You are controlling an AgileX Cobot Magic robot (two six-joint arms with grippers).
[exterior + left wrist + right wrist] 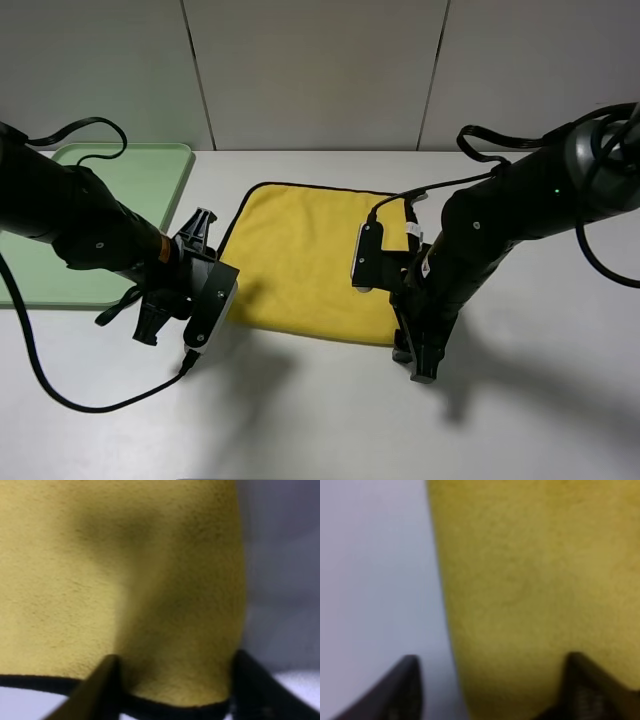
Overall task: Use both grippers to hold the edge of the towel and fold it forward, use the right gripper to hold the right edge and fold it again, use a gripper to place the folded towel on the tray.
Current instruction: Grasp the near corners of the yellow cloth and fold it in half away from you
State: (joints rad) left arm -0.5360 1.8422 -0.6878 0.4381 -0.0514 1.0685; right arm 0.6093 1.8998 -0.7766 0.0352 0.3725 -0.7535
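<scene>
A yellow towel (305, 260) with a dark hem lies flat on the white table. My left gripper (222, 310) is at the towel's near left corner. In the left wrist view its fingers (100, 690) stand apart with the bunched corner of the towel (150, 605) between them. My right gripper (412, 350) is at the near right corner. In the right wrist view its fingers (395, 692) are wide apart and straddle the edge of the towel (535, 590). The green tray (130, 180) sits at the back left and holds nothing.
The white table (320, 420) has bare surface in front of the towel and to its right. A grey panelled wall (320, 70) stands behind. Black cables (60, 390) trail from both arms.
</scene>
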